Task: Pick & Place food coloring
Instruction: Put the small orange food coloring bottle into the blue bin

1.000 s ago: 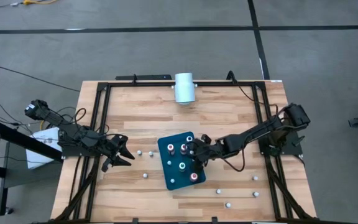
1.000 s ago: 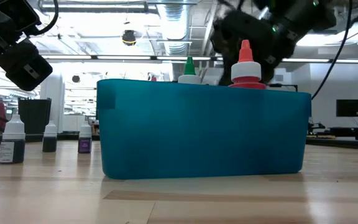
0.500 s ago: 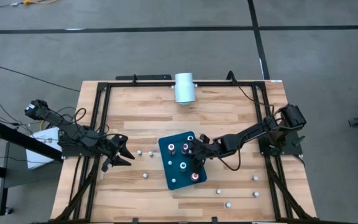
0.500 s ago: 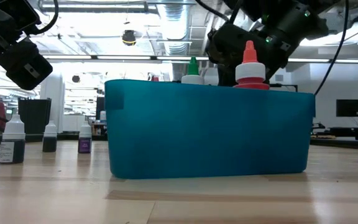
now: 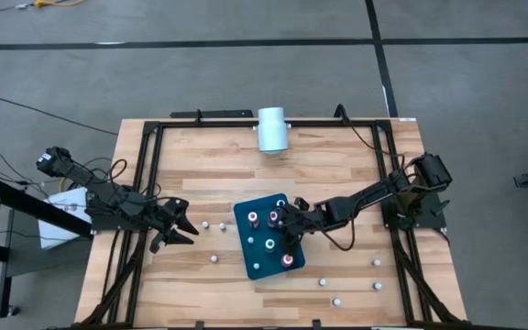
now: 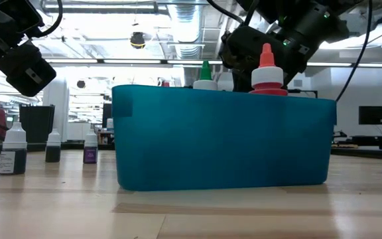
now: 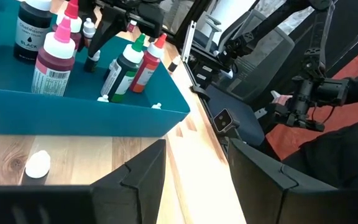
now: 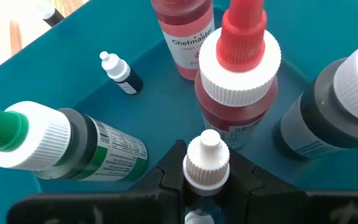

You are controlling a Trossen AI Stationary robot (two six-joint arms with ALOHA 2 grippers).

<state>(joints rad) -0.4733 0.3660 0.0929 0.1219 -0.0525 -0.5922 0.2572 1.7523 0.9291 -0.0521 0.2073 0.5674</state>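
Comparing with a second ago, I see the tray (image 5: 262, 265) has slid a little to the right in the low view, its near wall now sitting further right; over the last half second nothing moves. My right gripper (image 5: 285, 223) reaches over the tray's middle, fingers clamped on a small white-capped bottle (image 8: 207, 160), as the right wrist view shows. Around it in the tray stand a red-topped bottle (image 8: 238, 59), a second red bottle (image 8: 184, 31) behind it, a green-topped bottle (image 8: 48, 144), and a tiny dropper (image 8: 120, 73) on the floor of the tray. My left gripper (image 5: 178, 227) hangs left of the tray, fingers apart and holding nothing, same as before. More small bottles (image 5: 214, 258) sit loose on the table (image 5: 337, 174), left and right of the tray. A white cylinder (image 5: 271, 129) lies at the far edge.
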